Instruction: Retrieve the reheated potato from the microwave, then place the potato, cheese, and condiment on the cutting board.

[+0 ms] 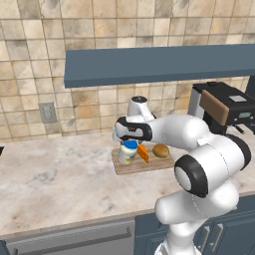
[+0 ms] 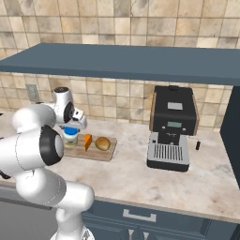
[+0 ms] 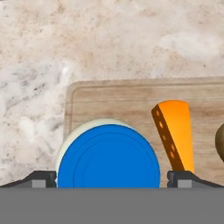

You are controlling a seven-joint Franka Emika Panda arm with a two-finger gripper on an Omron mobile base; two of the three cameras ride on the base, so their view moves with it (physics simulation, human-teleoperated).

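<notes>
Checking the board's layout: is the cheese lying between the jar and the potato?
Yes, the cheese sits on the cutting board between the condiment and the potato.

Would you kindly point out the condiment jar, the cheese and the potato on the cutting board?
condiment jar (image 3: 108,156): hand view, on the centre of its blue lid.
cheese (image 3: 177,131): hand view, on its orange top face.
potato (image 1: 160,150): left base view, on the middle of its skin.

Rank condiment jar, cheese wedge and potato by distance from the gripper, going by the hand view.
1. Condiment jar: directly under the open gripper, between the fingertips.
2. Cheese wedge: beside the jar, on the cutting board.
3. Potato: at the view's right edge, past the cheese.
</notes>
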